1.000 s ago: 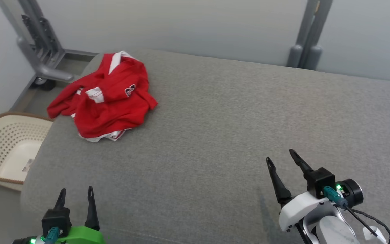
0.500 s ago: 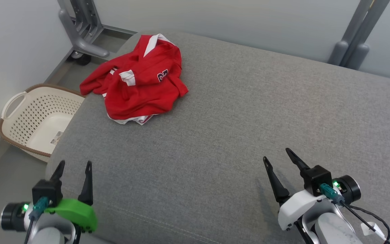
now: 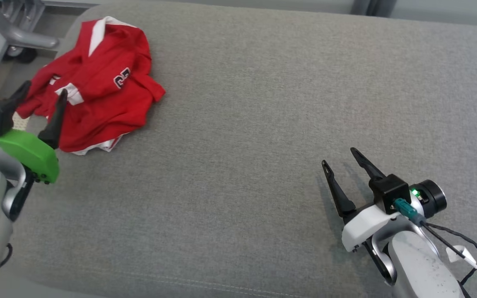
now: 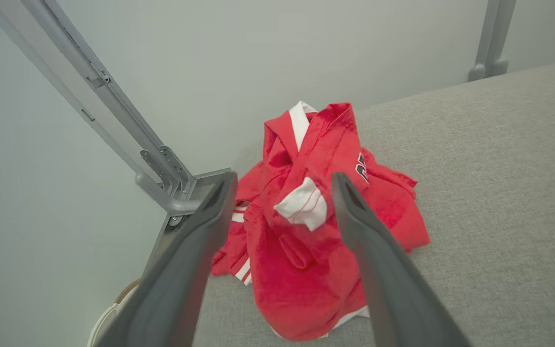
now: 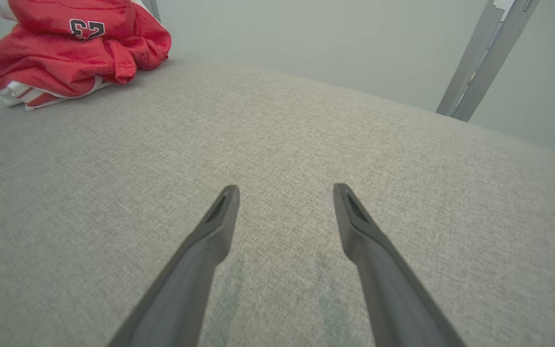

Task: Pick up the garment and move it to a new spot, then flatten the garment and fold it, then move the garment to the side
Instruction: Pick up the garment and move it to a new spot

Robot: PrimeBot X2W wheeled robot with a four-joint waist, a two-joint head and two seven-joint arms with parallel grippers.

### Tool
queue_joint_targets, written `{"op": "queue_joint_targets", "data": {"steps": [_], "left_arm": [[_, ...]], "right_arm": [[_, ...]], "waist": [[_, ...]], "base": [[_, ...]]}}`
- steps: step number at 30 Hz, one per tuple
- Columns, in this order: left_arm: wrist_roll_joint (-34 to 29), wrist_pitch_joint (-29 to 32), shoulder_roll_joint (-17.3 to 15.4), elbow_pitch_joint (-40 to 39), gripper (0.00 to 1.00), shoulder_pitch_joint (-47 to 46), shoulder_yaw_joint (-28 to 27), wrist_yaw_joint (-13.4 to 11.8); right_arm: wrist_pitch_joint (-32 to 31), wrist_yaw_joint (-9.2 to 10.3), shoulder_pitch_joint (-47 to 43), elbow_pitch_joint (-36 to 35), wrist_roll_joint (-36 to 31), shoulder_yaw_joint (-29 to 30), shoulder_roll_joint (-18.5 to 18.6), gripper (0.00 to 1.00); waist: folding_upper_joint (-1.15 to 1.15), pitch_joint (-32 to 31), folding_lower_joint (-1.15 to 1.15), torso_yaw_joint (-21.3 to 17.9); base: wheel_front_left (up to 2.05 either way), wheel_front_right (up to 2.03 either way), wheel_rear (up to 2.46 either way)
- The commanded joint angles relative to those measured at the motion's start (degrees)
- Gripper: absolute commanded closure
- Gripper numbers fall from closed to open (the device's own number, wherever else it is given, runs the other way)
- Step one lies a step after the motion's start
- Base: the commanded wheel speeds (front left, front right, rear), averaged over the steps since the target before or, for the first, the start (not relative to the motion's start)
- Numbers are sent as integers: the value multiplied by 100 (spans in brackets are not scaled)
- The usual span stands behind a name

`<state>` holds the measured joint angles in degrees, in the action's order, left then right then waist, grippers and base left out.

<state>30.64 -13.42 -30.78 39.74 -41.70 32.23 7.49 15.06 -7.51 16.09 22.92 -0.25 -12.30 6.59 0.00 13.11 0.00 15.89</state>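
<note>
Just beside the garment (image 3: 106, 103), the left gripper (image 3: 44, 89) gapes wide, empty.

grey cushion (image 3: 263, 103) before pale wall (image 4: 258, 48), metal frame (image 4: 113, 107).

The left pincer (image 3: 44, 87) has reached forward to the near edge of the red garment (image 3: 106, 99).

I count one red garment (image 3: 97, 91) on one grey padded surface (image 3: 263, 103). I have two pincers in sight, the left pincer (image 3: 44, 87) and the right pincer (image 3: 339, 156), each with two dark fingers (image 5: 210, 241), so four in all. Beyond them I make out two grey metal posts (image 4: 114, 111) and one cream basket (image 4: 104, 323).
</note>
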Motion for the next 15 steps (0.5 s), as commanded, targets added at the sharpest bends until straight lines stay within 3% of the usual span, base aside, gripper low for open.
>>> {"op": "queue_joint_targets", "data": {"steps": [1, 5, 8, 15], "left_arm": [[196, 50, -99, 43, 0, -174, 101, -9], [884, 383, -565, 262, 0, -565, 701, -10], [1293, 572, -724, 588, 0, -764, 874, -11], [1999, 1106, -547, 1610, 0, -863, 826, -10]], "right_arm": [[18, 4, 90, -54, -19, 13, 32, 0], [18, 4, 151, -154, -40, 55, 29, 0], [18, 4, 189, -221, -51, 98, 34, 0], [18, 4, 248, -323, -72, 196, -5, 0]], "waist": [[0, 609, 0, -646], [0, 833, 0, -975], [0, 982, 0, -1197], [0, 1217, 0, -1566]], "base": [[0, 0, 0], [0, 0, 0], [0, 0, 0], [0, 0, 0]]}}
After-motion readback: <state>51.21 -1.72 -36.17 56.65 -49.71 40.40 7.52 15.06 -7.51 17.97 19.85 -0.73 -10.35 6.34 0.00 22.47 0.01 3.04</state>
